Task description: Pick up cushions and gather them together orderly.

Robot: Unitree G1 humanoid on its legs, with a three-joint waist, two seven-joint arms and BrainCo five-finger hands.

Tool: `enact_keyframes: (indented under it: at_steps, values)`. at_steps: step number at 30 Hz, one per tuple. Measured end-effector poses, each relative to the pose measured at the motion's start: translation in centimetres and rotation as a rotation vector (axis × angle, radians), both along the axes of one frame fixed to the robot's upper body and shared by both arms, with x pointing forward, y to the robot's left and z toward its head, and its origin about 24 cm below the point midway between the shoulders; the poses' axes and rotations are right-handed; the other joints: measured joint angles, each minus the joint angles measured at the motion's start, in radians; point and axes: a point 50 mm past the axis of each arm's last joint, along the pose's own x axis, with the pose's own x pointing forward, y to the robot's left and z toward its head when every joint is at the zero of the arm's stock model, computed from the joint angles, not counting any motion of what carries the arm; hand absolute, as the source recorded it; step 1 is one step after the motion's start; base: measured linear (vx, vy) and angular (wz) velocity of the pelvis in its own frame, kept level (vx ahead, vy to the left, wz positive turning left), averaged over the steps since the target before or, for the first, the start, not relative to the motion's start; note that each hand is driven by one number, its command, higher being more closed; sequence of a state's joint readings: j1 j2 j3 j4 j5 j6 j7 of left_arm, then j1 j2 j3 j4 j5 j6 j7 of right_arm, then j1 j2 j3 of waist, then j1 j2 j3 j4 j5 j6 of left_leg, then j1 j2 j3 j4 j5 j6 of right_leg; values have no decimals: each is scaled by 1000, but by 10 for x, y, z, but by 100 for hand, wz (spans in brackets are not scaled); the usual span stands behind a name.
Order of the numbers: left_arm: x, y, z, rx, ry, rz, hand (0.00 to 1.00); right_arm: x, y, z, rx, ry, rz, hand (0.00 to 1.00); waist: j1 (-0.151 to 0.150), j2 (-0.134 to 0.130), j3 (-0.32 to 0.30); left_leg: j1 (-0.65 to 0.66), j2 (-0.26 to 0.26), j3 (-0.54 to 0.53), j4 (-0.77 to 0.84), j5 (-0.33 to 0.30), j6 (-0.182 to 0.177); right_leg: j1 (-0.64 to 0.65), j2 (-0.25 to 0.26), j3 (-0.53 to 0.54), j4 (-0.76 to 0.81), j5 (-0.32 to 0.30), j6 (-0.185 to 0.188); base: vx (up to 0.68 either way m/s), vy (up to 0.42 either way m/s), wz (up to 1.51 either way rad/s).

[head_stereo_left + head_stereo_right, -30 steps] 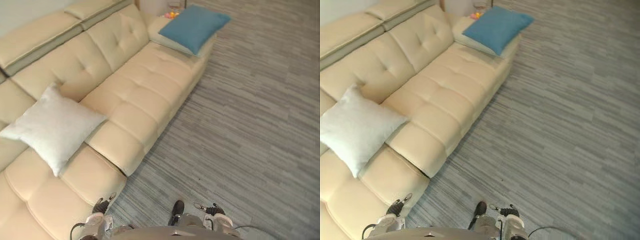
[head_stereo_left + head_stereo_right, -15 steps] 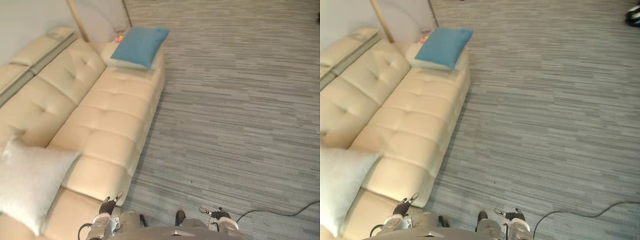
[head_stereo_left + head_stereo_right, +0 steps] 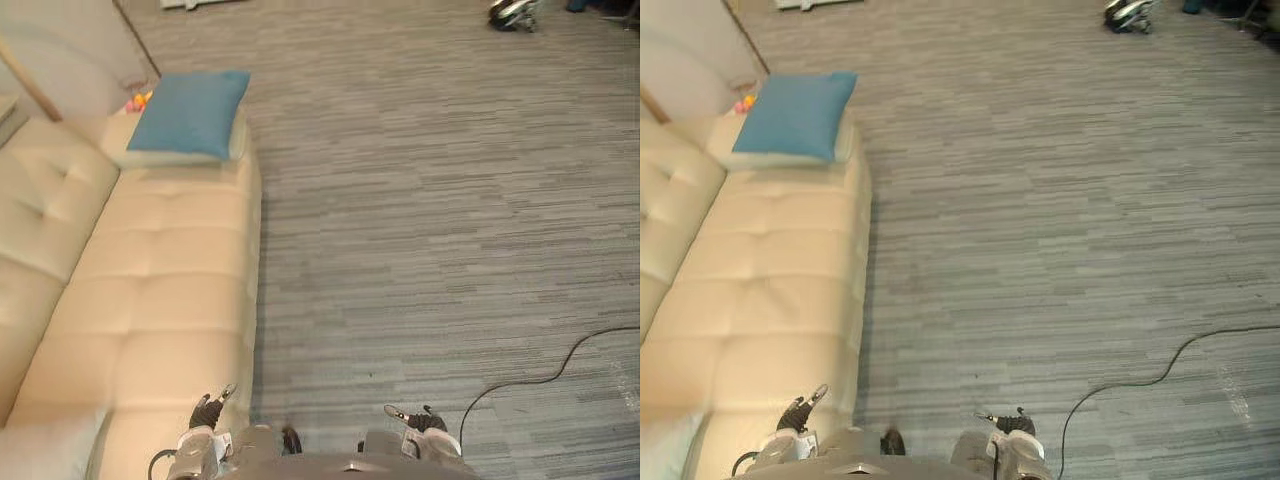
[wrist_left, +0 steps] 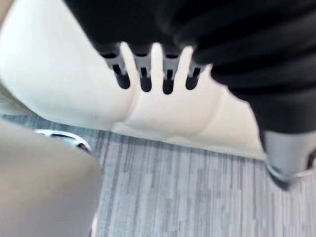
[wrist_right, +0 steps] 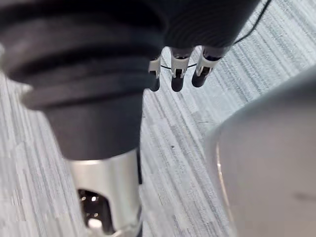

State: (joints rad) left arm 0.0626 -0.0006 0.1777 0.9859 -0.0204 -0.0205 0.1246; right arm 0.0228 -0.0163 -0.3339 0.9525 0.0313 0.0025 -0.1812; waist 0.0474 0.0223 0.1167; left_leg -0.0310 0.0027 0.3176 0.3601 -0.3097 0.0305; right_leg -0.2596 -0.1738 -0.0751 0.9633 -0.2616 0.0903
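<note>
This is a sitting room or lounge, though whether in a home or an office waiting area cannot be told. A long cream tufted leather sofa (image 3: 150, 290) stands against a pale plain wall (image 3: 70, 40), with a blue square fabric cushion (image 3: 190, 112) lying on a flat cream cushion (image 3: 117, 152) at its far end. Grey striped low-pile carpet (image 3: 430, 200) spreads wide in front of the sofa.

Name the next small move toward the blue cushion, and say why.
Probably a step forward along the sofa toward the blue cushion. It lies at the sofa's far end, apparently beyond reach, while the left hand and right hand hang open, holding nothing.
</note>
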Motion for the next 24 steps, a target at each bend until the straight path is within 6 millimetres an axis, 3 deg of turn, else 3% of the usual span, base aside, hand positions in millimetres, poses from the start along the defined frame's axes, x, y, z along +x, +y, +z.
enact_keyframes:
  at_steps: [1, 2, 3, 5, 7, 8, 9, 10, 11, 12, 13, 14, 16, 17, 18, 19, 20, 21, 24]
  values:
    - [-1, -1, -1, -3, 10, -4, 0, 3, -1, 1, -3, -8, 2, 0, -9, 0, -1, 51, 12, 0, -23, -3, 8, -24, -15, -85, -5, -43, -35, 371, -57, -12]
    - [-1, -2, -1, -5, 11, -3, 0, 3, -1, 1, -4, -7, 2, 0, -13, 3, -2, 70, 19, 0, -31, -6, 6, -35, -17, -116, -15, -57, -43, 336, -104, -2]
    - [-1, -3, -2, -10, 12, -2, 0, 3, -3, 1, -8, -7, 0, 0, -27, 6, -2, 105, 50, 3, -40, -13, -16, -74, -12, -190, -76, -75, -68, 522, -209, 1]
    - [-1, -3, -2, -6, 17, -18, 0, 10, -5, 4, -14, -28, 4, 0, -35, 6, 6, 151, 83, 5, -82, -19, -35, -135, -6, -255, -206, -57, -74, 544, -252, 3]
    - [0, -4, -3, -7, 30, -30, 0, 18, -4, 7, -16, -46, 12, 0, -50, 10, 27, 222, 117, -6, -153, -20, -59, -179, 7, -262, -452, 70, -55, 475, -253, 19]
    - [1, -2, -3, -2, 30, -33, 0, 18, -3, 7, -15, -46, 16, 0, -57, 0, 35, 262, 121, -22, -193, -21, -71, -176, 3, -243, -617, 178, -45, 463, -261, 27]
    - [1, -1, -3, 1, 29, -35, 0, 19, -2, 6, -13, -44, 19, 0, -58, -6, 41, 283, 118, -36, -212, -23, -74, -166, 4, -236, -659, 283, -40, 483, -272, 19]
    - [1, -2, -3, -2, 38, -36, 0, 23, -2, 8, -12, -52, 24, 0, -50, 5, 58, 316, 133, -75, -242, -21, -70, -137, 35, -246, -668, 368, -108, 496, -296, -5]
    - [12, -7, -1, -9, 18, -64, 0, 34, -6, 13, -22, -83, 19, 0, -46, 17, 93, 309, 101, -185, -245, 16, -70, -163, 27, -225, -565, 276, -93, 450, -285, -3]
    - [13, -8, -1, -11, 15, -65, 0, 34, -8, 14, -15, -94, -3, 0, -53, 20, 102, 315, 89, -217, -242, 41, -68, -164, 19, -225, -516, 237, -90, 475, -302, 4]
    - [7, -9, -3, -11, 32, -65, 0, 32, -11, 13, -20, -90, -14, 0, -65, 25, 95, 340, 103, -228, -207, 53, -70, -163, 12, -231, -414, 142, -98, 444, -251, 18]
    - [3, -12, -5, -20, 43, -62, 0, 26, -15, 12, -30, -74, -14, 0, -64, 47, 69, 334, 130, -251, -146, 53, -70, -155, 24, -246, -367, 73, -98, 482, -244, 13]
    - [0, -18, -6, -37, 48, -59, 0, 22, -16, 10, -33, -62, -19, 0, -64, 72, 52, 279, 168, -285, 3, 58, -78, -115, 52, -274, -370, 28, -104, 459, -205, 15]
    - [0, -17, -6, -41, 47, -52, 0, 20, -14, 9, -25, -52, -21, 0, -70, 79, 49, 184, 198, -317, 219, 129, -111, -67, 73, -297, -387, 4, -124, 463, -194, 18]
    - [0, -15, -6, -38, 47, -47, 0, 20, -14, 9, -25, -51, -18, 0, -67, 79, 50, 152, 207, -324, 295, 157, -122, -47, 80, -301, -396, -1, -129, 552, -195, 13]
    - [0, -13, -5, -30, 45, -49, 0, 19, -14, 8, -24, -44, -14, 0, -64, 83, 59, 77, 236, -313, 477, 166, -128, 10, 101, -306, -429, -17, -138, 289, -78, 6]
    - [2, -12, -5, -28, 39, -49, 0, 18, -14, 7, -24, -38, -15, 0, -63, 86, 68, 44, 248, -299, 555, 158, -123, 45, 111, -310, -452, -19, -142, 453, -77, 10]
    - [9, -9, -1, -17, 6, -50, 0, 15, -13, 5, -18, -22, -18, 0, -49, 78, 88, -39, 267, -239, 695, 116, -92, 150, 123, -315, -521, -26, -138, 332, -37, 10]
    - [19, -5, 5, -3, -42, -49, 0, 9, -11, 2, -11, -4, -25, 0, -23, 60, 97, -208, 246, -122, 657, 36, -55, 305, 112, -316, -654, -11, -101, 475, 17, 1]
